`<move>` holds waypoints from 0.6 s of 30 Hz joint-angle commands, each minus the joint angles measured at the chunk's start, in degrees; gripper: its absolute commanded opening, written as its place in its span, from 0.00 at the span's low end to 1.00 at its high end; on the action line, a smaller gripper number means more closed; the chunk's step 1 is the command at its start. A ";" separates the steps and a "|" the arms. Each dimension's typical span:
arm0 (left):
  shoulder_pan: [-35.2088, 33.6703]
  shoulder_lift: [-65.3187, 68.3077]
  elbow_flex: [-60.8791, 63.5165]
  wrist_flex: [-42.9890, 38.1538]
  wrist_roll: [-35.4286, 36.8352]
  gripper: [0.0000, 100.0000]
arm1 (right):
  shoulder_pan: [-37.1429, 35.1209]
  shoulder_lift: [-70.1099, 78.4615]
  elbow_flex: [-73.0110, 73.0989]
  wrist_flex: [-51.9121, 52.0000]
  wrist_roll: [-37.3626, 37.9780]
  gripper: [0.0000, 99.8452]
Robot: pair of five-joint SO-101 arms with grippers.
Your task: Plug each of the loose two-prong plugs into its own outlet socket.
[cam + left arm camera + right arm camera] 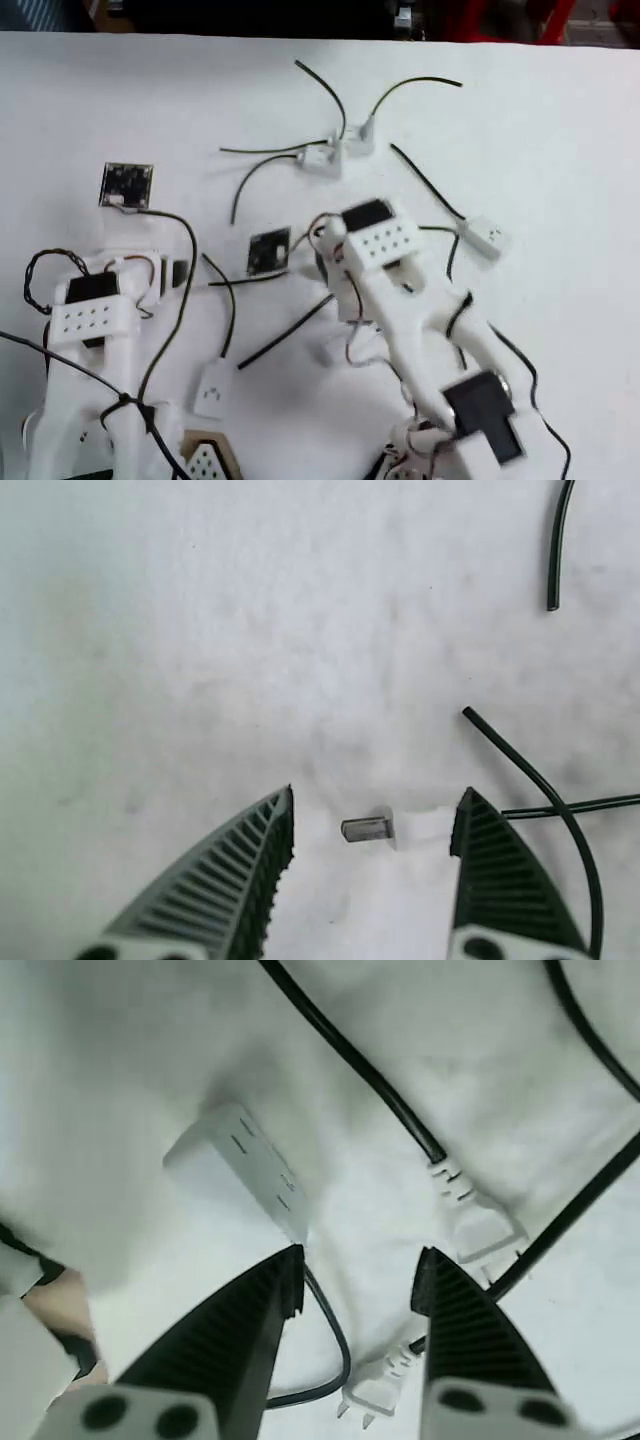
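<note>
A white desk point(560, 120) carries everything, with a small black square point(268, 250) near its middle. The right arm point(400, 290) stands just right of that square. The right claw point(360, 1252) is spread above a white outlet block point(240, 1170), a loose plug point(478, 1218) and a second plug point(378, 1388), both on black cords. The left arm point(90, 320) sits well left of the square. The left claw point(378, 792) is spread too, with what may be a plug's metal prong point(368, 829) between its fingers.
</note>
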 commanded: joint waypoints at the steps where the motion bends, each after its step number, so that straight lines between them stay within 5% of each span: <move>1: -0.48 -1.89 -0.18 -1.05 0.18 0.25 | -0.75 -6.02 6.95 -9.45 0.53 0.18; 6: -0.48 -1.89 -0.18 -1.05 0.18 0.25 | 0.04 -2.59 6.86 -12.62 0.35 0.24; 18: -0.92 -1.89 -0.18 -1.05 0.18 0.25 | 0.57 15.43 -0.97 -18.86 0.18 0.17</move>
